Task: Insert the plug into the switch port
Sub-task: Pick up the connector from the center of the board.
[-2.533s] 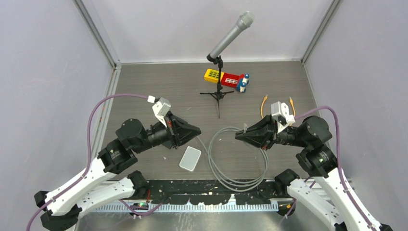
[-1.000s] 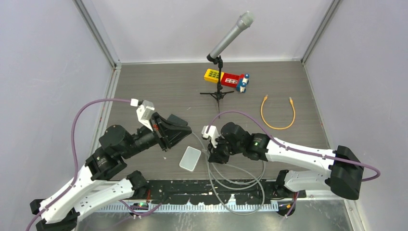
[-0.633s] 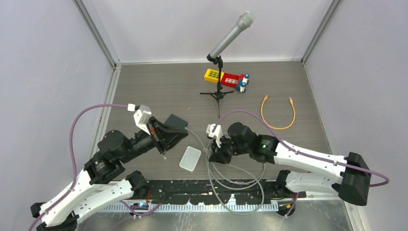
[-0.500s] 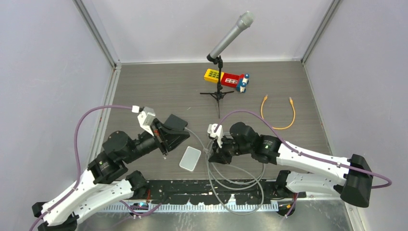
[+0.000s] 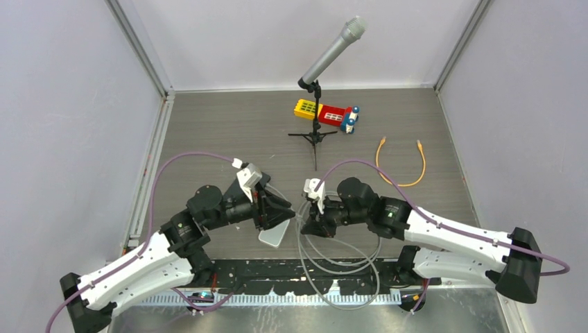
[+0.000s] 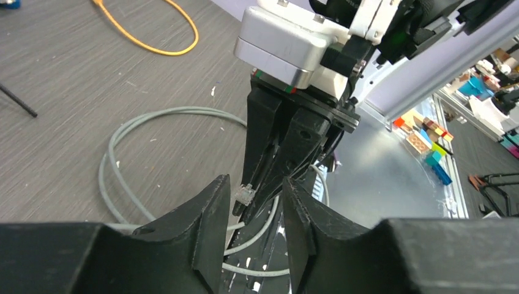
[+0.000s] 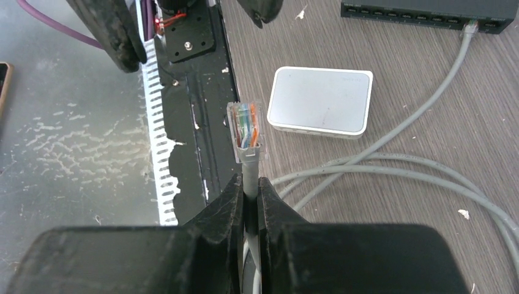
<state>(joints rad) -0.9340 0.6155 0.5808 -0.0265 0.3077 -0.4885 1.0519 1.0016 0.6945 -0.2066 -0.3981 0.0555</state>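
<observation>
both arms are bent in toward the middle of the counter, close to its near edge, with their tool tips almost meeting. the right tool is pressed together on the grey cable just behind the plug. the clear plug sticks out free past the fingertips, and its coloured wires show through.

from its own wrist view, the left tool has its two fingers spread, with a gap between them and nothing pinched. the plug shows in that gap, close by one fingertip, with the right tool's black fingers behind it. i cannot tell whether the plug touches that finger.

the switch lies on the counter to the left of the plug, dark, with a row of ports along the side facing the plug. a grey lead is plugged into one of them. a small white box lies between the plug and the switch. from above, the left arm hides the switch.

the rest of the grey cable lies in loose loops on the near side of the counter. at the far side stands a microphone on a small stand, with toy blocks just beside it. an orange cable lies off to the right.
</observation>
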